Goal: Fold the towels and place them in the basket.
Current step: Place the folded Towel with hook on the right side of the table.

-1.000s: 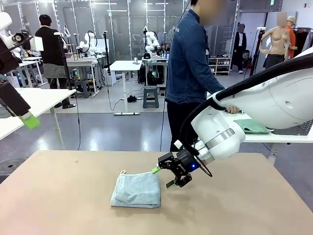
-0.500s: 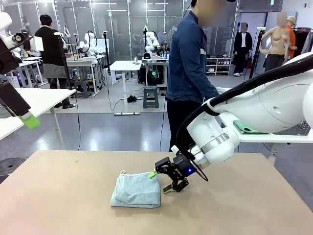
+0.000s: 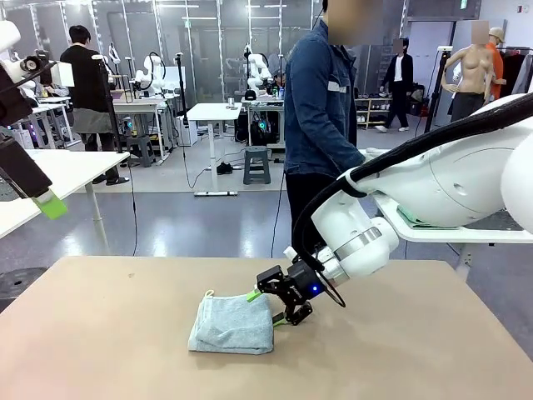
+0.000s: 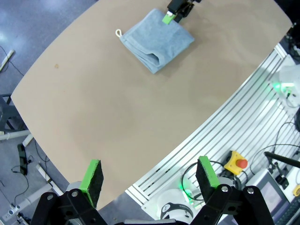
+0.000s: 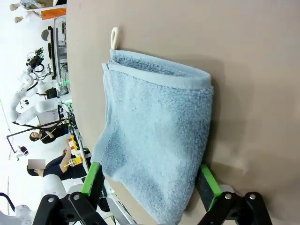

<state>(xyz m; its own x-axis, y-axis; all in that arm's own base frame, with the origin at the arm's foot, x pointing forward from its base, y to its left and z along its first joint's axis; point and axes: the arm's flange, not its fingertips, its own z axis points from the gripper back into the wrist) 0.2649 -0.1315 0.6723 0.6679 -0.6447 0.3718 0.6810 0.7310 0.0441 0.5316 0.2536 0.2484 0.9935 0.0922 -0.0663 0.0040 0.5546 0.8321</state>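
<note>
1. Over the last second, the right gripper (image 3: 266, 308) slid leftward across the table (image 3: 117, 350) until its green pads reached the right edge of the light blue-grey towel (image 3: 233, 323), which had not shifted.
2. Seen from the front, the towel lay folded into a compact rectangle near the middle of the tan table, its cord loop (image 3: 208, 293) at the far left corner.
3. The right gripper's jaws stood wide apart, not clamped on anything. In its wrist view, the towel's (image 5: 154, 136) near end lay between the two pads, with the loop (image 5: 115, 35) at the far end.
4. Whether the pads actually touched the terry could not be told.
5. The left gripper (image 3: 37, 192) hung high at the left side, well away from the towel.
6. In its wrist view, the left gripper (image 4: 149, 174) was spread open with nothing between its fingers, looking down on the table edge and the distant towel (image 4: 157, 40).
7. A person in a denim jacket (image 3: 321, 108) stood at the far side of the table, behind the right arm.
</note>
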